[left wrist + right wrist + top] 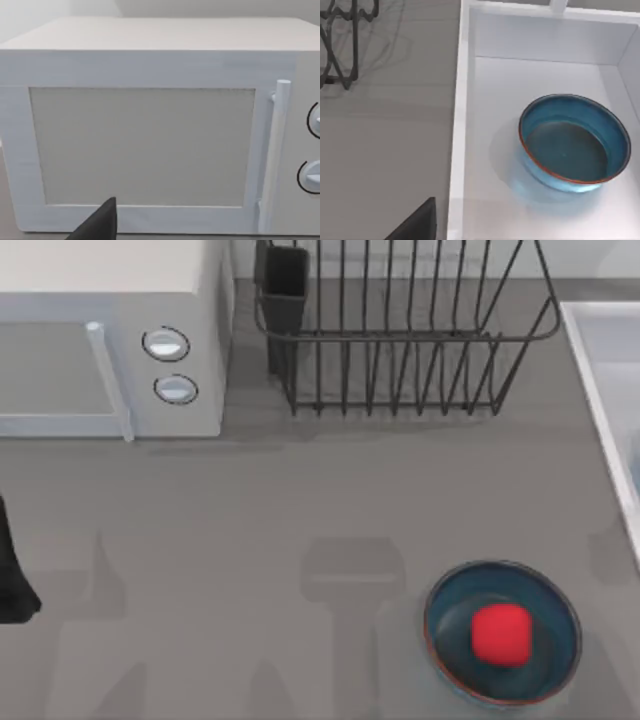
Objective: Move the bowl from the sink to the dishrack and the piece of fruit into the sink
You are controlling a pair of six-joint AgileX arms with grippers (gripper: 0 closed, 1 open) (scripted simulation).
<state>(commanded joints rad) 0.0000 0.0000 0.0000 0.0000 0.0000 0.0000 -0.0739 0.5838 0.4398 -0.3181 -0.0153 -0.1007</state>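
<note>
The bowl sits upright inside the sink, resting on the basin floor near the sink's long wall that borders the desk. It is deep and teal-blue with a thin reddish-brown rim, and nothing lies in it. In the top view the sink shows as a pale raised rim along the right edge of the desk.

The piece of fruit is a small red blocky lump lying in the middle of a shallow blue dish, which stands on the desk well apart from the sink's rim and toward the near edge. The dishrack stands at the far side of the desk, to the left of the sink, with its black utensil cup at the corner away from the sink; a few of its bars show in the right wrist view. A white microwave with 2 round knobs stands farther left of the dishrack, beyond the utensil cup.

A dark part of the left arm shows at the desk's far-left edge, in front of the microwave. A dark fingertip of the left end effector points toward the microwave door. A dark fingertip of the right end effector hangs over the desk just beside the sink's rim. For both end effectors, whether the fingers stand wide or narrow cannot be told.
</note>
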